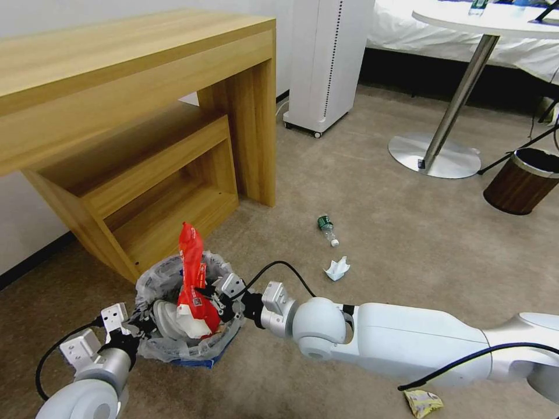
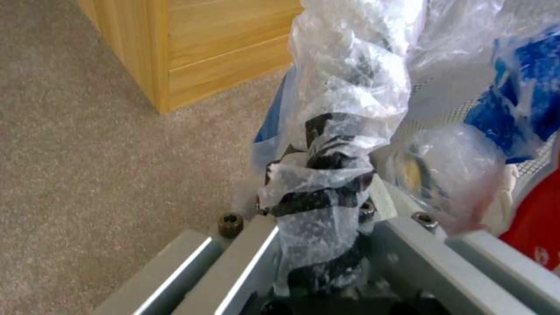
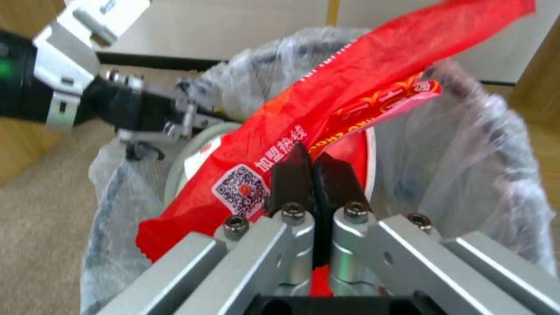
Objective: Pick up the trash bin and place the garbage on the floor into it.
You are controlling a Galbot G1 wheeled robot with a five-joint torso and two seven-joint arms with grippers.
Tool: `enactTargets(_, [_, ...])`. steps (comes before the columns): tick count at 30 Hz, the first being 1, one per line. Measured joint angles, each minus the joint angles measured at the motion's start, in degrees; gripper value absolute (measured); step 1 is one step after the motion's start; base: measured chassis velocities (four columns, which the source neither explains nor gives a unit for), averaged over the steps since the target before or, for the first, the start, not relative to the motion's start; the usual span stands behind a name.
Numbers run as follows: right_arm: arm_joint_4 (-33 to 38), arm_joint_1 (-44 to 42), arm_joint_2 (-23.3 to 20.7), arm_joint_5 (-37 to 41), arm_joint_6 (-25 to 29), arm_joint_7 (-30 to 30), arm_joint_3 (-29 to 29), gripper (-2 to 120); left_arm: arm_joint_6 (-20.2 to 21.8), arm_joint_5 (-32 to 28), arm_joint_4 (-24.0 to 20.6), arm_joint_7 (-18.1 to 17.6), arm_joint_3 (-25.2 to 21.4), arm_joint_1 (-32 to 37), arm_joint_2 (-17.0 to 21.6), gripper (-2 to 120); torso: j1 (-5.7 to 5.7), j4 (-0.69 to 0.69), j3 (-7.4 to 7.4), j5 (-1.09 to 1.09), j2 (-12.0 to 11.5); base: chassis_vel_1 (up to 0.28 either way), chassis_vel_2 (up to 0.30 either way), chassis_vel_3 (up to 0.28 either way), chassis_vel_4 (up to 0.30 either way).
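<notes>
The right claw (image 3: 314, 175), pressed together, pinches a red snack wrapper (image 3: 327, 109) printed with a QR code and Chinese characters above the trash bin (image 1: 174, 343). The left claw (image 2: 318, 192) grips the bin's bag-covered rim.

Beige carpet floor (image 1: 378, 192). Light wooden desk (image 1: 134, 70) with a lower shelf, against a pale wall (image 1: 35, 215) on the left. White tower appliance (image 1: 326, 64) on casters beside it. Round white table (image 1: 495, 20) on a chrome pedestal; white bed (image 1: 402, 29) behind. Brown wood-pattern bin (image 1: 521, 180) at right.
</notes>
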Motion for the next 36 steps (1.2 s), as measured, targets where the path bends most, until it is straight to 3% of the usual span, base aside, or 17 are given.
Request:
enactTargets(14, [0.5,0.4,-0.1,-0.2,-1.2,0.6,-1.6,0,-0.7,-0.1,0.6,0.0,-0.4,0.0,0.4,0,0.00,0.00,0.00,0.00,0.0,0.000,0.000,0.000,0.000])
enactTargets(23, [0.8,1.7,-0.9,-0.7,-8.0,6.5,-2.4,0,-1.4,0.1,0.9,0.0,-0.3,0.1,0.3,0,0.00,0.00,0.00,0.00,0.0,0.000,0.000,0.000,0.000])
enactTargets(36, [0.1,3.2,0.0,-0.8,-10.3,8.6,-2.6,0,-1.7,0.9,0.2,0.8,0.1,0.5,-0.5,0,0.00,0.00,0.00,0.00,0.0,0.000,0.000,0.000,0.000])
